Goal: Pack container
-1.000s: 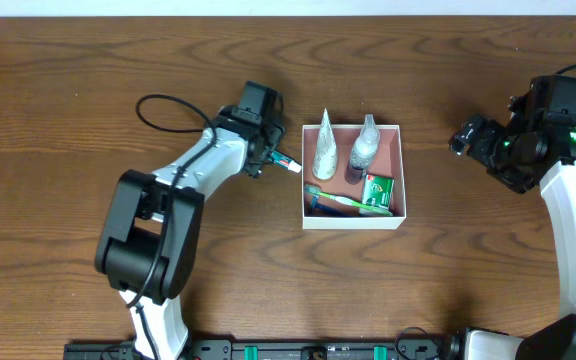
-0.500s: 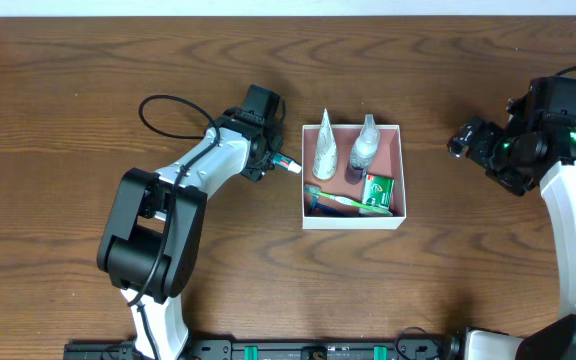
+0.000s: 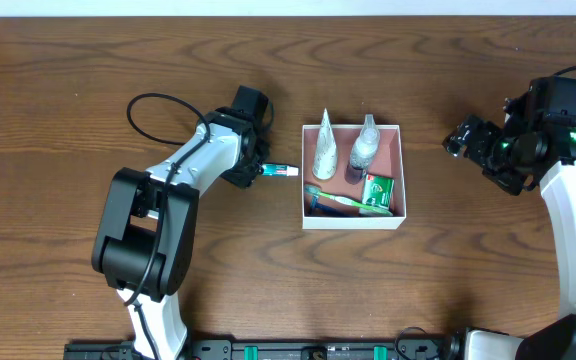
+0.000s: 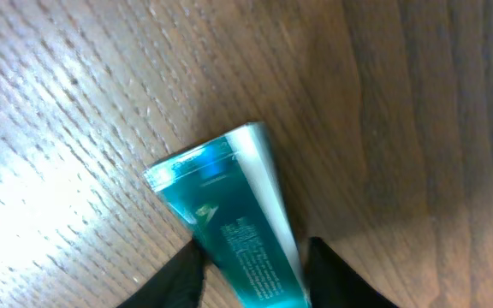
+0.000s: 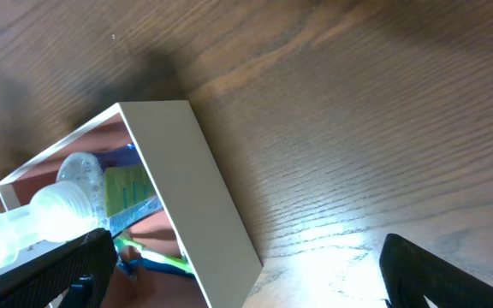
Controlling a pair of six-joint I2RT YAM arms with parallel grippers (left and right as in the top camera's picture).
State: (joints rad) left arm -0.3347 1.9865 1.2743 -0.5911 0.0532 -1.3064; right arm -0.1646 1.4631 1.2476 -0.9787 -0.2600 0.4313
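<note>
The container (image 3: 353, 224) is a square white-walled box with a pink-brown inside, right of the table's middle. It holds a clear bottle, a white tube, a green toothbrush (image 3: 343, 200) and a green packet (image 3: 378, 189). My left gripper (image 3: 256, 171) is just left of the box, closing on a teal tube (image 3: 280, 172) whose white cap points at the box. In the left wrist view the tube (image 4: 229, 218) sits between my black fingers (image 4: 176, 281) close over the wood. My right gripper (image 3: 462, 140) is open and empty to the right of the box; its view shows the box's white wall (image 5: 204, 188).
A black cable (image 3: 153, 110) loops over the table behind the left arm. Bare wooden table (image 3: 448, 270) surrounds the box. The table's far edge runs along the top of the overhead view.
My left gripper has moved a little left and toward the front with the teal tube, away from the box's left wall. The right arm has barely moved.
</note>
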